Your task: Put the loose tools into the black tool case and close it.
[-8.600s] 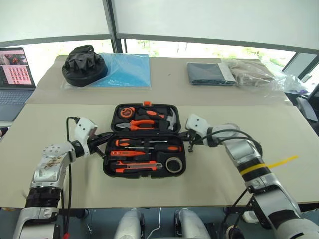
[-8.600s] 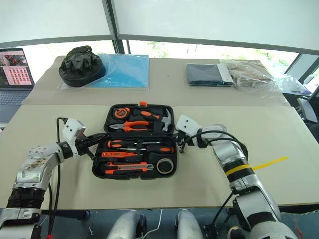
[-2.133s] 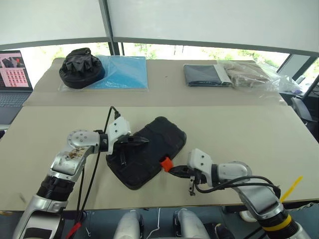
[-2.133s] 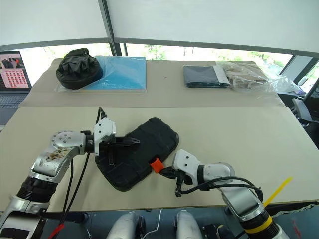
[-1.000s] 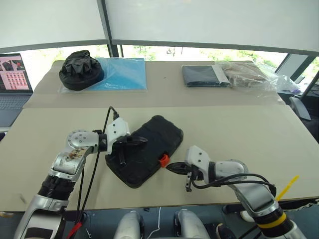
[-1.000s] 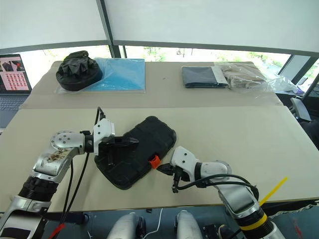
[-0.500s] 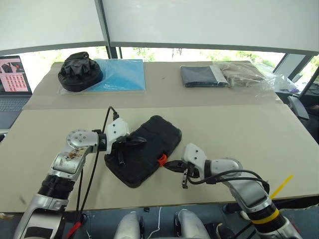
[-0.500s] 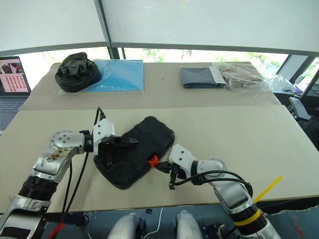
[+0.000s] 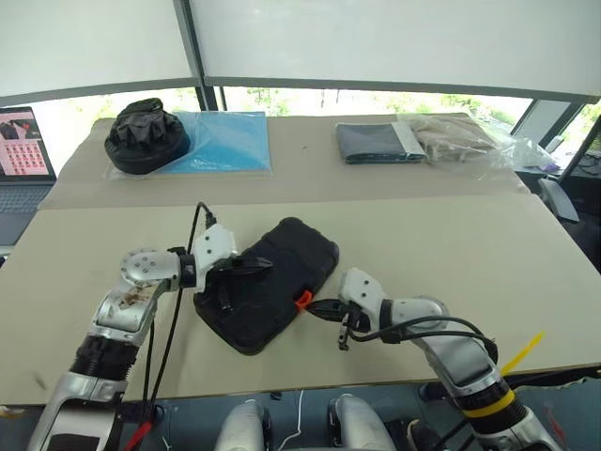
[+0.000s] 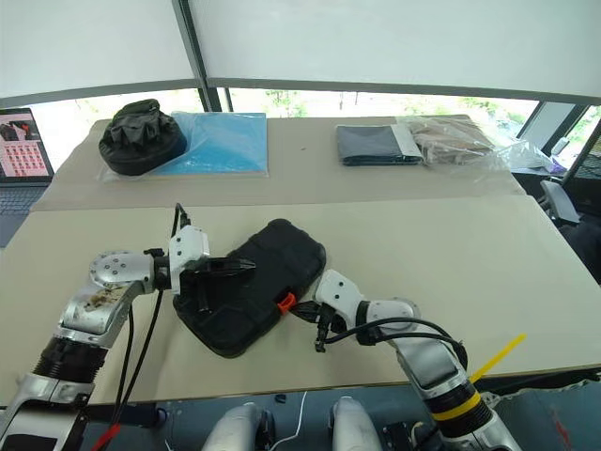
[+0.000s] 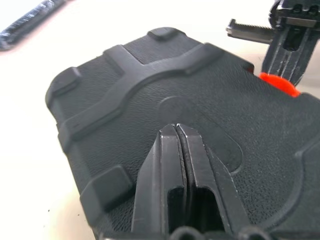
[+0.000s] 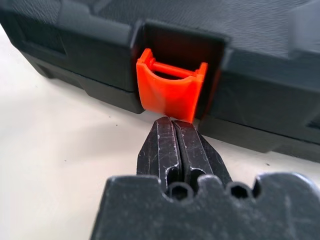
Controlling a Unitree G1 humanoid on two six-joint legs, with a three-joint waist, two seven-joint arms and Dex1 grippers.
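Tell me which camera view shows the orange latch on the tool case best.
The right wrist view: the orange latch sits large and head-on in its recess on the black tool case, just past the right gripper. The head views show it as a small orange spot at the case's edge; the left wrist view catches a sliver behind the right gripper's fingers.

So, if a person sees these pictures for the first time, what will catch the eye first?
Most striking is the black tool case, lid down, lying askew in the middle of the near table, with both arms closing on it. The left pincer, fingers together, rests on its lid, and the right pincer, also shut, points at the small orange latch on its front edge. Farther back lie a rounded black fabric bundle on a blue sheet and a folded dark grey cloth.
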